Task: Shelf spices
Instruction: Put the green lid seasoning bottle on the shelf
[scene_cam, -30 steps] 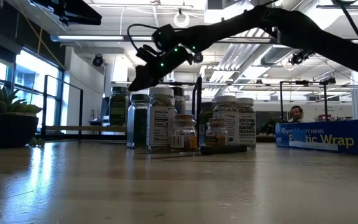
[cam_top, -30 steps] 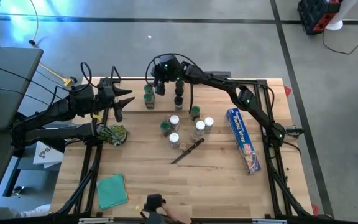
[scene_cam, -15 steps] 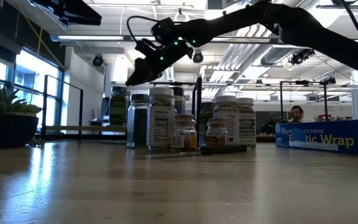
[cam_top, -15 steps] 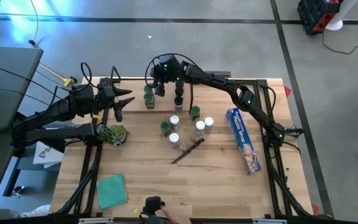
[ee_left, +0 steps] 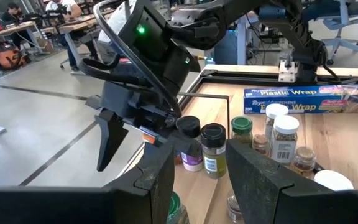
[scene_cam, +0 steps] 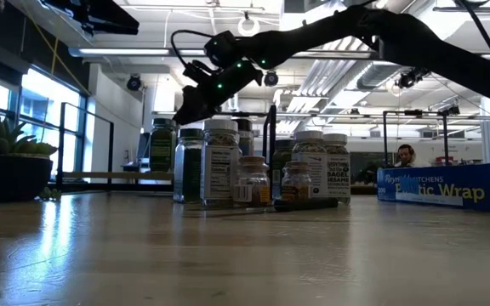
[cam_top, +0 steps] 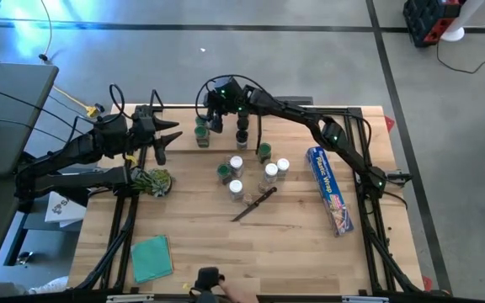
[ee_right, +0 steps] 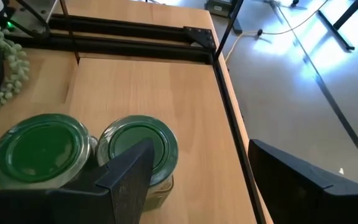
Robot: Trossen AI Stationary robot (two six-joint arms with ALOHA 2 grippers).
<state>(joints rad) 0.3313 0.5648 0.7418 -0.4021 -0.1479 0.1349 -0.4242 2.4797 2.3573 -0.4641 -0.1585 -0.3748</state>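
Note:
Two green-capped spice jars point(ee_right: 39, 149) point(ee_right: 138, 146) stand side by side at the far left of the jar group; the high view shows them one behind the other point(cam_top: 200, 121) point(cam_top: 202, 136). My right gripper point(ee_right: 201, 149) hangs open and empty just above them point(cam_top: 215, 120) point(scene_cam: 185, 110). In the low view the farther jar point(scene_cam: 162, 144) stands on the shelf point(scene_cam: 113, 176). Black-capped jars point(ee_left: 213, 146) stand beside the shelf's rod point(cam_top: 259, 130). More jars with white and green caps point(cam_top: 251, 168) cluster upright on the table. My left gripper point(cam_top: 165, 137) waits open at the left, off the jars.
A blue wrap box point(cam_top: 330, 189) lies on the table's right and a dark-handled knife point(cam_top: 255, 204) near the jar cluster. A potted plant point(cam_top: 151, 179) and a teal cloth point(cam_top: 151, 257) sit on the left. A person's hand point(cam_top: 217, 286) shows at the near edge.
My right gripper rose a little above the green-capped jars, then sank back to about where it was, staying open. The jars have not moved.

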